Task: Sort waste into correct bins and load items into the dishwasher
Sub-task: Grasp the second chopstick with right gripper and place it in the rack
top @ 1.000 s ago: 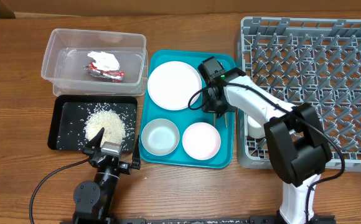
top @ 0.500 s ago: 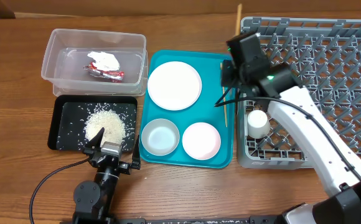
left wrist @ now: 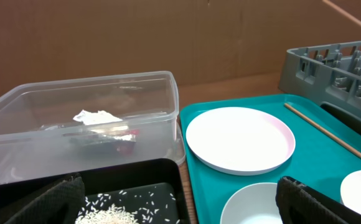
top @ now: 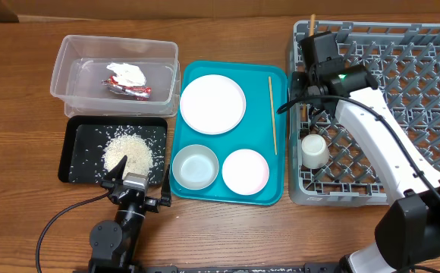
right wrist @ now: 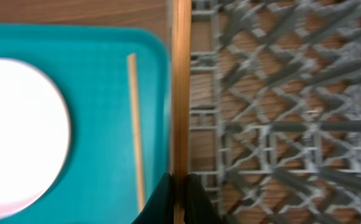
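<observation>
Overhead, taking the teal tray (top: 229,199) as the landmark: off its far-left corner sits the clear tub (top: 67,68), which holds the white tissue wad (top: 127,73) and the red wrapper (top: 134,92), so the dry rubbish looks already sorted. Just left of the teal tray's near half lies the black tray (top: 74,135), heaped with rice (top: 127,152) and scattered grains around the heap.

The left end effector (left wrist: 180,186) hangs over the near edge of that black tray, beside the teal tray's near-left corner. Its fingers are spread wide and hold nothing; it seems parked out of the other arm's way.

On the teal tray itself are the plate (top: 212,104) at the far end, the white-grey bowl (top: 195,167) and pink bowl (top: 245,171) at the near end, and one chopstick (top: 272,114) lying along its right side.

Just past the teal tray's right rim, the right end effector (right wrist: 179,200) pinches the second chopstick (right wrist: 180,93), lined up along the edge of the dish rack (top: 402,76), probably so it can be laid down inside. Right of the teal tray's near half, a small cup (top: 313,149) already stands in the rack.
</observation>
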Available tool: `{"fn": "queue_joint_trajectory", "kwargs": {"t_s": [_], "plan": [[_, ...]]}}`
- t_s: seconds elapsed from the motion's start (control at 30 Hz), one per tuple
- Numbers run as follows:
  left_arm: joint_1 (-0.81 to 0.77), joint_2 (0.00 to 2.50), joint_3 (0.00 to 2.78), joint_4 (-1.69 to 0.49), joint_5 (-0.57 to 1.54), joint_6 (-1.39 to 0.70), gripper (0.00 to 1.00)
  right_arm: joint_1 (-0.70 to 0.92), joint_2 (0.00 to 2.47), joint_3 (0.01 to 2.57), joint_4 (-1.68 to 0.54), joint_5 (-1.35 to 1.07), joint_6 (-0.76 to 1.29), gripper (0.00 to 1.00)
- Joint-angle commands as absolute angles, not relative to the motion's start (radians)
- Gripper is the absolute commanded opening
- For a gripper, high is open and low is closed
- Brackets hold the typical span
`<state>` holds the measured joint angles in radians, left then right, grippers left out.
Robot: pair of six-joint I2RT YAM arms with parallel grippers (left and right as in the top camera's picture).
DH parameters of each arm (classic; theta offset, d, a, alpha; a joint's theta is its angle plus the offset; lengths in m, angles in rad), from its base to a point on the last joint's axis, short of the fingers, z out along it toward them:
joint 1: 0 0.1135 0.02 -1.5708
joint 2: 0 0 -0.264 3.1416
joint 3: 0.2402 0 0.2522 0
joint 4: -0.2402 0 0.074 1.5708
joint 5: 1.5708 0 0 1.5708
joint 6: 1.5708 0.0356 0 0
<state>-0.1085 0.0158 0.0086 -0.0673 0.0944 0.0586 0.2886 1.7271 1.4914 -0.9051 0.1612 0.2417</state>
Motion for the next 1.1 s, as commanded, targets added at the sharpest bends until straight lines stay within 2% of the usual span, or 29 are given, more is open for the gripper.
{"fn": "queue_joint_trajectory", "kwargs": {"t_s": [0.0,0.17,0.43,0.47,0.53,0.6,0.8,0.93,1.07], "plan": [[-0.102,0.011,0.005,-0.069,0.101,0.053,1.0,0.314,1.723,1.493,-0.904,0.121,0.209,0.04],[-0.102,0.011,0.005,-0.069,0.101,0.053,1.0,0.285,1.729,1.493,-0.865,0.302,0.193,0.04],[-0.102,0.011,0.005,-0.069,0.101,0.053,1.0,0.229,1.834,1.492,-0.868,0.139,0.147,0.04],[-0.102,0.011,0.005,-0.069,0.101,0.052,1.0,0.229,1.848,1.492,-0.866,0.149,0.139,0.09],[-0.102,0.011,0.005,-0.069,0.101,0.053,1.0,0.231,1.856,1.492,-0.865,0.171,0.136,0.33],[-0.102,0.011,0.005,-0.069,0.101,0.053,1.0,0.239,1.845,1.503,-0.872,0.17,0.141,0.44],[-0.102,0.011,0.005,-0.069,0.101,0.053,1.0,0.342,1.758,1.54,-0.918,0.069,0.156,0.52],[-0.102,0.011,0.005,-0.069,0.101,0.053,1.0,0.442,1.752,1.535,-0.923,0.058,0.238,0.57],[-0.102,0.011,0.005,-0.069,0.101,0.053,1.0,0.508,1.797,1.496,-0.878,0.122,0.281,0.55]]}}
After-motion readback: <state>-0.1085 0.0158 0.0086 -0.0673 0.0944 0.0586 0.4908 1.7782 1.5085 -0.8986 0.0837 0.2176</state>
